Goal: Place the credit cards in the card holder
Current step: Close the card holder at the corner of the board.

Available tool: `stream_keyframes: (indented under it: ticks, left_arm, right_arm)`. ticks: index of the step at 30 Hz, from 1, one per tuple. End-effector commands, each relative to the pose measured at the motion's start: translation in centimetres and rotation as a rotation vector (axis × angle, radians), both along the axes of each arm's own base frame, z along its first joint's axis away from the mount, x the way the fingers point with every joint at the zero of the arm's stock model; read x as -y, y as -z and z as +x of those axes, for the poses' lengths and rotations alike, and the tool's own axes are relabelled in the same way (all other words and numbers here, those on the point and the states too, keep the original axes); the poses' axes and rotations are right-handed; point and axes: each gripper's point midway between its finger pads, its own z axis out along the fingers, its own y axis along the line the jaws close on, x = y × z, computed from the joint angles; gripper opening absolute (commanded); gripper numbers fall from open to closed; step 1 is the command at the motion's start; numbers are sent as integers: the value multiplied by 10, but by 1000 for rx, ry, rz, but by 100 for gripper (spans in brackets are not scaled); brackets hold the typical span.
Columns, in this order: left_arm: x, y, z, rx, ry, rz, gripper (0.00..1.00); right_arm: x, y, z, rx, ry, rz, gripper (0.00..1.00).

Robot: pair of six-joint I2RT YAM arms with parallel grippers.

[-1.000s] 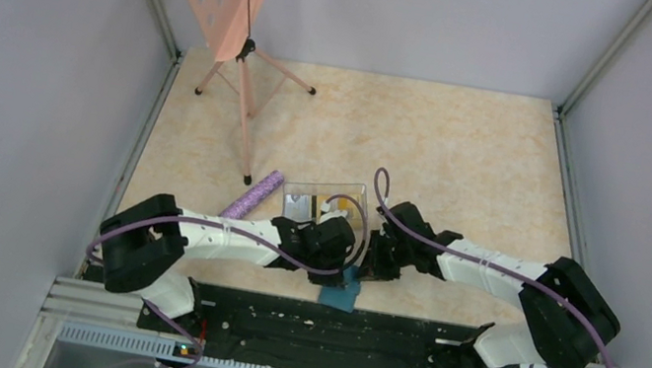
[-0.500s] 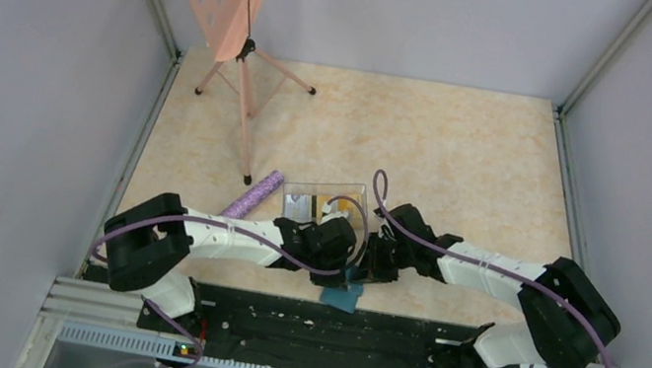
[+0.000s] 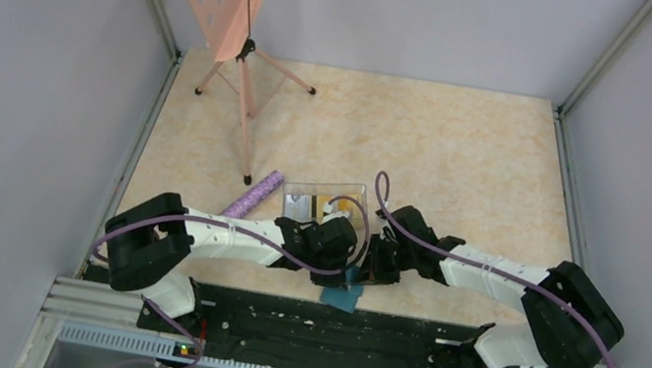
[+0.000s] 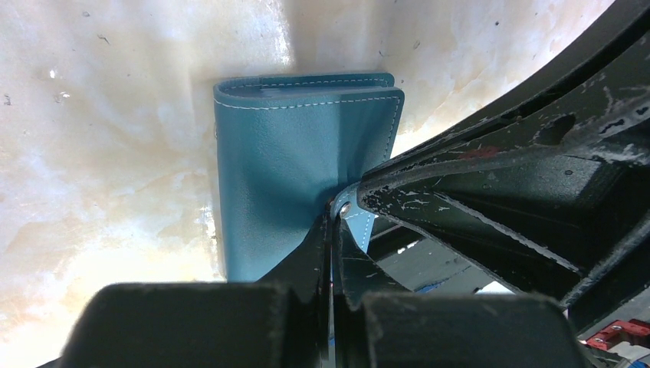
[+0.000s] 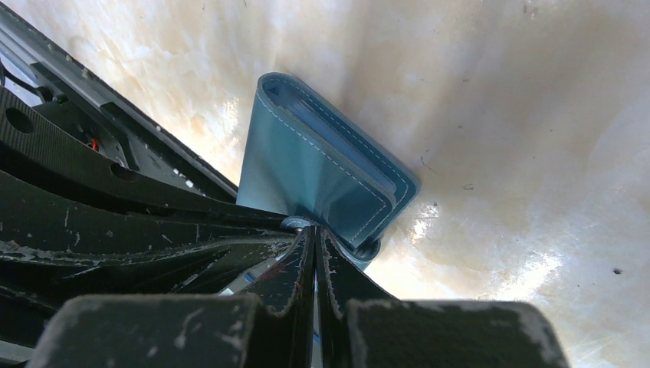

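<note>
Card holder [image 4: 291, 169] lay folded shut near the table's near edge, at 6 o'clock of the clear tray [image 3: 327, 185] containing the credit cards [image 3: 300, 206]. Left gripper [image 4: 331, 222] was clenched on the snap tab [image 4: 359, 224]. Right gripper [image 5: 314, 234] appeared clenched on the cover edge beside the snap. Judgement: anchor one grip and draw the other away slowly to unsnap without dragging. In the left wrist view the long axis ran 12 to 6 o'clock, tab edge facing 3.
</note>
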Motion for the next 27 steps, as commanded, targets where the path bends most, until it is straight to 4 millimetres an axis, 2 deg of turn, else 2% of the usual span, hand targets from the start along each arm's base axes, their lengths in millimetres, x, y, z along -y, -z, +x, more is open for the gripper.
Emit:
stream_keyframes:
  ticks: [1,20,27]
  left_arm:
    - [-5,5,0,14,10,41,0]
    - [-1,0,2,20,14,18,0]
    - [6,-15,5,53,34,-26,0]
  right_arm:
    - [-4,-12,8,43,11,27,0]
    - [-2,-16,10,57,18,24,0]
    - [-1,-22,10,70,23,27,0]
